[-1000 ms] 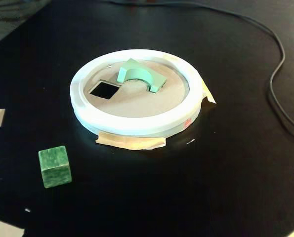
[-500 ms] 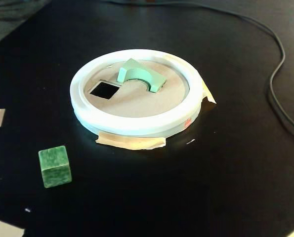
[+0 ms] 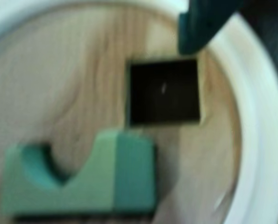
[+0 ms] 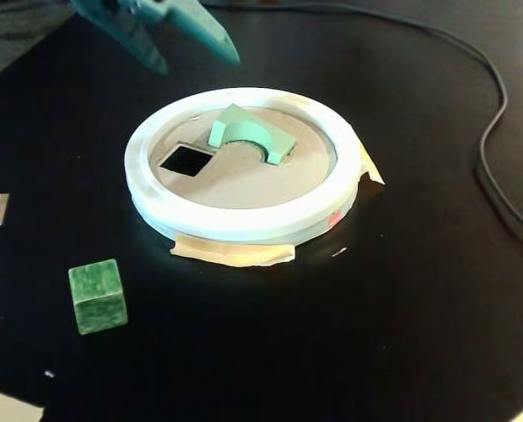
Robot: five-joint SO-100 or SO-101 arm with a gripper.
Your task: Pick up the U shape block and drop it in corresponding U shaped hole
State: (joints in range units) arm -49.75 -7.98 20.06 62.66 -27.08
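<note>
The pale mint-green U shape block (image 4: 246, 134) stands tilted on the tan disc (image 4: 243, 185) inside the white ring, notch facing the front. In the wrist view the U shape block (image 3: 78, 182) lies at the lower left, notch up. The U shaped hole is almost wholly hidden under the block; only a dark sliver shows at its foot. My teal gripper (image 4: 198, 63) hangs open above the table beyond the ring's far left edge, holding nothing. One of its fingers (image 3: 199, 28) shows at the wrist view's top right.
A plain square hole (image 4: 186, 160) is cut in the disc left of the block. A dark mottled green cube (image 4: 97, 296) sits on the black table at the front left. A black cable (image 4: 494, 132) runs along the right. Tape scraps lie around the ring.
My gripper has come into the fixed view at the top left, where nothing showed before. The block, the cube and the ring have not moved.
</note>
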